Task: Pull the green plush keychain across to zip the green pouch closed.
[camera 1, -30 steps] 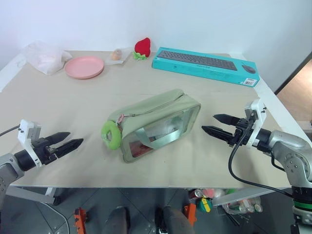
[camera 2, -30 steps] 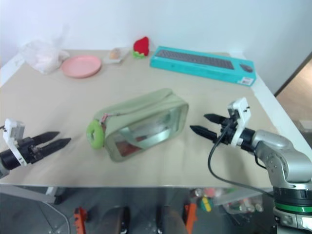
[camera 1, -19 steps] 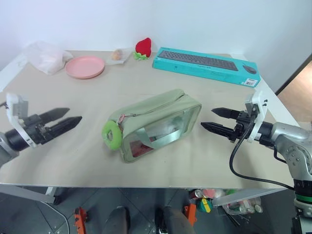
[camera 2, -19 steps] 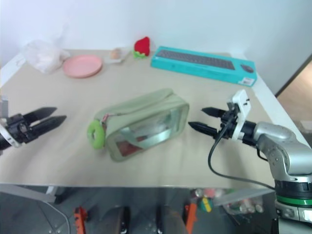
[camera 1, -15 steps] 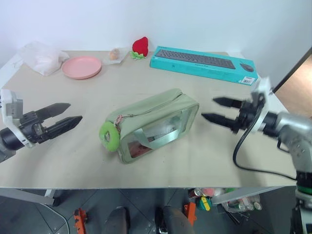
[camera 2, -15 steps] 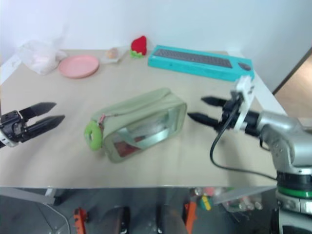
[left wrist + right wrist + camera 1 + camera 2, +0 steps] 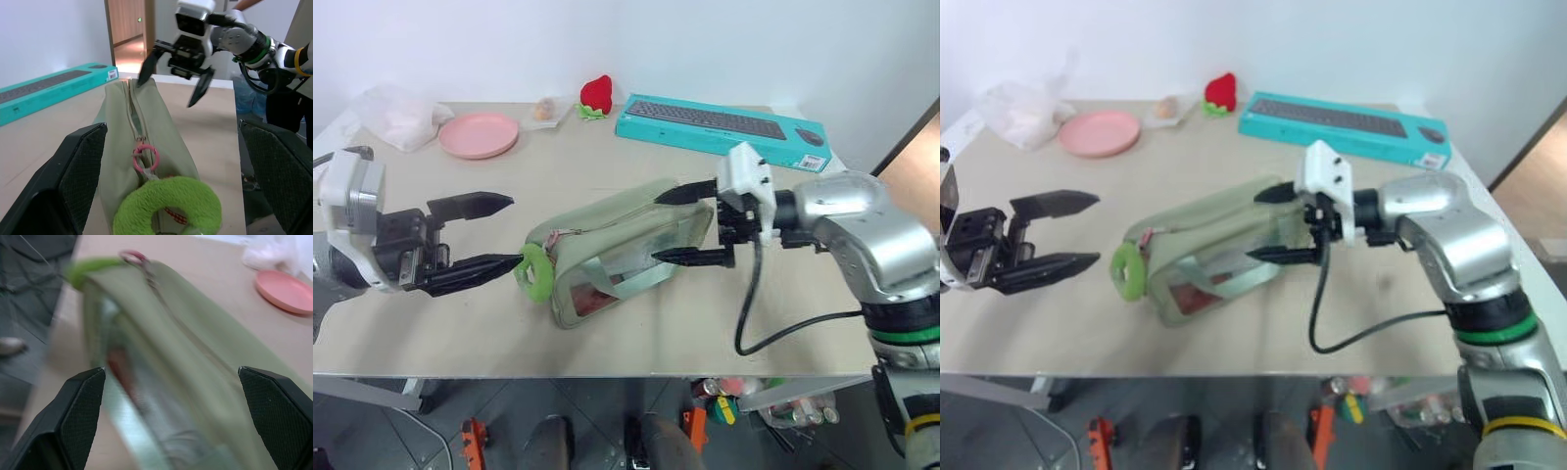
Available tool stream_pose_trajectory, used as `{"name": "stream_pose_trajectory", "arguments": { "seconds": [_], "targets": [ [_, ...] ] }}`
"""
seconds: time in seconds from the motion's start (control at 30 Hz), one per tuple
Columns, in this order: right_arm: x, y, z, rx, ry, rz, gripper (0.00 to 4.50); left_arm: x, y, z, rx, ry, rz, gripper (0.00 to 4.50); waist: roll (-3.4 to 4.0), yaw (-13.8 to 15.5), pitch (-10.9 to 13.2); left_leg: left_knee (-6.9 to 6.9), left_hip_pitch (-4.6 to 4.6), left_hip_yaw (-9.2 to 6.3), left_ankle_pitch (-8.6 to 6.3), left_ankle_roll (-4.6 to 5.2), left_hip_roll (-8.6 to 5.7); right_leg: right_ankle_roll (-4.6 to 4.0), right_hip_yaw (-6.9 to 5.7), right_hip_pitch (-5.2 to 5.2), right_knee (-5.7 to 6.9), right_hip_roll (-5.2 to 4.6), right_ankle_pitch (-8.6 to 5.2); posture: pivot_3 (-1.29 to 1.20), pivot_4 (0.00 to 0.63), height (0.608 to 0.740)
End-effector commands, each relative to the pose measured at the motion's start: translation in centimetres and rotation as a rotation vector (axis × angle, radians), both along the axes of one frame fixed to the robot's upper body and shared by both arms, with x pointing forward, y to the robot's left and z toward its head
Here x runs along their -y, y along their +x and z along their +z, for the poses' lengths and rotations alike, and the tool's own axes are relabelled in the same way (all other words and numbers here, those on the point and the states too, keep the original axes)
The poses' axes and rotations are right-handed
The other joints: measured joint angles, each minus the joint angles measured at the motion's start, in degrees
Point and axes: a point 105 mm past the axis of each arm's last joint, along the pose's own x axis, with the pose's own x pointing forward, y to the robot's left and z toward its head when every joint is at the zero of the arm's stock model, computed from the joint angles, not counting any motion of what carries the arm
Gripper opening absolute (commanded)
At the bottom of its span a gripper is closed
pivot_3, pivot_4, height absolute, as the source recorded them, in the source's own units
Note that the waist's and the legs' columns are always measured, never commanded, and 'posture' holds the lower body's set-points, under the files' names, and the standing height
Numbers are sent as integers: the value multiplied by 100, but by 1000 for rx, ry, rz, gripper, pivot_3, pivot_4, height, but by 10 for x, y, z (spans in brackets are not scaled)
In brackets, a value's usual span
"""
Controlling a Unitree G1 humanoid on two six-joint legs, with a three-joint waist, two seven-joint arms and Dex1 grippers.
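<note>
The green pouch (image 7: 622,250) lies on the table (image 7: 460,313) near the front edge, roughly central, set at a slant with its clear side panel facing the near side. The green plush keychain (image 7: 534,271) hangs at the pouch's left end, joined to the zipper pull by a small pink ring (image 7: 145,157); the zipper line runs from there along the top of the pouch toward its right end.

The left gripper (image 7: 492,230) stands at the left of the pouch, pointing right, with its fingers spread wide and nothing between them. Its lower fingertip lies just beside the keychain; contact cannot be confirmed.

The right gripper (image 7: 683,225) is at the pouch's right end, pointing left, fingers likewise spread wide and empty. One finger sits above the top of the pouch, the other in front of the clear panel.

At the far side of the table, left to right: a crumpled plastic bag (image 7: 399,113), a pink plate (image 7: 478,134), a red plush strawberry (image 7: 598,95) and a teal keyboard box (image 7: 724,125).
</note>
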Motion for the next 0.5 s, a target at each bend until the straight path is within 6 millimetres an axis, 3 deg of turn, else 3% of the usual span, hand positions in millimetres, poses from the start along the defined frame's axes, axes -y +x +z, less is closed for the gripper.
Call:
{"name": "stream_pose_trajectory", "arguments": {
  "seconds": [0.03,0.23,0.5],
  "targets": [
    [-5,3,9,78,-22,39,4500,4,-5,-2,26,17,-7,4476,0,4,0,-2,-1,0,0,0,0,0,0,0,0,0,-1,0,150,740],
    [-6,0,9,78,-35,77,4500,0,-4,-5,24,13,29,4476,0,10,0,-2,-5,0,0,-1,10,1,0,-2,0,-2,-3,0,150,740],
    [-1,1,-7,47,-69,70,1906,-1,2,-9,26,4,67,4500,0,13,0,2,-1,3,0,-1,10,-4,-1,-1,0,-15,1,0,150,740]
  ]
}}
